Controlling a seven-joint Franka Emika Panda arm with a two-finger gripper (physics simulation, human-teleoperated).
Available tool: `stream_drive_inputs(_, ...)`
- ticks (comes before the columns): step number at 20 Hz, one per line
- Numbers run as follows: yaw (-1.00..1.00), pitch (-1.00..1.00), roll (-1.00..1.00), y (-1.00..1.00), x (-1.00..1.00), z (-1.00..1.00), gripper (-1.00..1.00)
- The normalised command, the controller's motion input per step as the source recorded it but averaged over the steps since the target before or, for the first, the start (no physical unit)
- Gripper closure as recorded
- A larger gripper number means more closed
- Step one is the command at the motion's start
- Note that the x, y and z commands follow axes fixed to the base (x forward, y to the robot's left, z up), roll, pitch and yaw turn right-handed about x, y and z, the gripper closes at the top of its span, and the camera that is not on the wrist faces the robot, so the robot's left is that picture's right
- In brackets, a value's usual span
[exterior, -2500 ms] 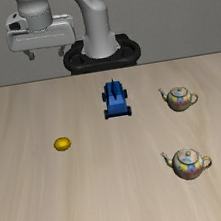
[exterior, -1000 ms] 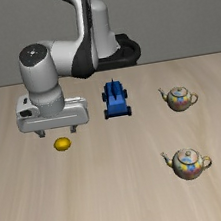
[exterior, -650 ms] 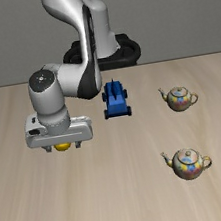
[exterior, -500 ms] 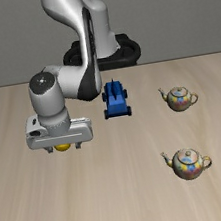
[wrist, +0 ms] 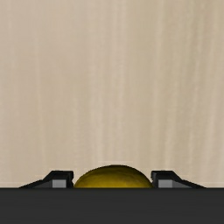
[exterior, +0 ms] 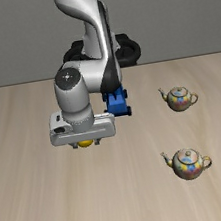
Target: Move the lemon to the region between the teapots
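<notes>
One desk (exterior: pixel 38 215) carries everything. I can read no writing, brand or label on it, nor on anything it holds.

Hand (exterior: pixel 83 135): closed on the lemon (wrist: pixel 111 178) and low over the desk, well apart from the goal.

Rear teapot (exterior: pixel 180 96) and front teapot (exterior: pixel 188 162): painted pattern only. The gap between them looks modest, so a careless entry could knock either one.

Blue toy car (exterior: pixel 118 100): just beside the hand. I judge a risk of clipping it on the way across.

Lemon: round and pinched at its sides, so it may slip in transit or roll away on release.
</notes>
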Motion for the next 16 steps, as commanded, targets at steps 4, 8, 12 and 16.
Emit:
stream_drive_inputs(4,0.0,0.0,0.0,1.0,0.0,0.0,1.0)
stream_drive_inputs(8,0.0,0.0,0.0,1.0,0.0,0.0,1.0)
stream_drive_inputs(12,0.0,0.0,0.0,1.0,0.0,0.0,1.0)
stream_drive_inputs(16,0.0,0.0,0.0,1.0,0.0,0.0,1.0)
